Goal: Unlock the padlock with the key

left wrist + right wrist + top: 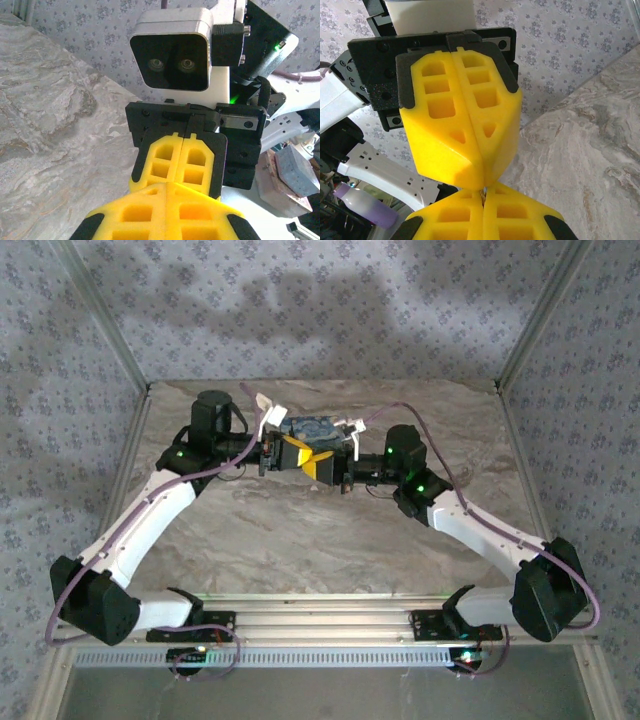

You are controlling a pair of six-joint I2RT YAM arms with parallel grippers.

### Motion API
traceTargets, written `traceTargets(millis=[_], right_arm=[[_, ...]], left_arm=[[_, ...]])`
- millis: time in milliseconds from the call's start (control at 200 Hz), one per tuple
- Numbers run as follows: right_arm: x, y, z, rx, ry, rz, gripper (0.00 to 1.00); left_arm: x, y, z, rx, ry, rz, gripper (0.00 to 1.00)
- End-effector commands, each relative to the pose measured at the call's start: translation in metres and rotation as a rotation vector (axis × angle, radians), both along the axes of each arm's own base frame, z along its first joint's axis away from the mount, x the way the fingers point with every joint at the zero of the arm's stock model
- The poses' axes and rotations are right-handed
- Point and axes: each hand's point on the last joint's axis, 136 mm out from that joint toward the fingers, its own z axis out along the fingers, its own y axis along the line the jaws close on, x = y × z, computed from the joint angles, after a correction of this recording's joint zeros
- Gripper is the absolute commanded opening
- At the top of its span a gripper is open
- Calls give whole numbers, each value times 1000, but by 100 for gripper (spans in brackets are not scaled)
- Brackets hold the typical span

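Note:
My two grippers meet tip to tip in the air above the back of the table, left gripper (298, 453) against right gripper (323, 465). In the right wrist view, the right gripper (482, 194) is shut on a thin brass sliver, the key (481, 191), which pokes out of its seam. The left gripper (478, 181) touches that same spot with its jaws closed; whether it pinches the key is hidden. In the left wrist view, the left gripper (168, 186) is shut, touching the right gripper (183, 142). Behind them lies a grey-blue block (311, 427) (296, 170); I cannot tell if it is the padlock.
White parts (264, 404) and a purple bottle-like thing (362, 206) sit among the clutter beyond the front edge of the marbled table (300, 540). Metal frame posts (525, 335) and patterned curtains close in the sides. The front half of the table is bare.

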Motion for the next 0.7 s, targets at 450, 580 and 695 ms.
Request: traceTargets(millis=[450,580,695], right_arm=[[-7,-20,10,-49,22,12,39],[-6,-16,12,-44,17,24,36],[-7,-10,12,-42,20,51,36]], left_arm=[[-6,6,4,89,-16,-76,0],[-5,4,4,85,0,-90,0],[-5,4,3,85,8,-93,0]])
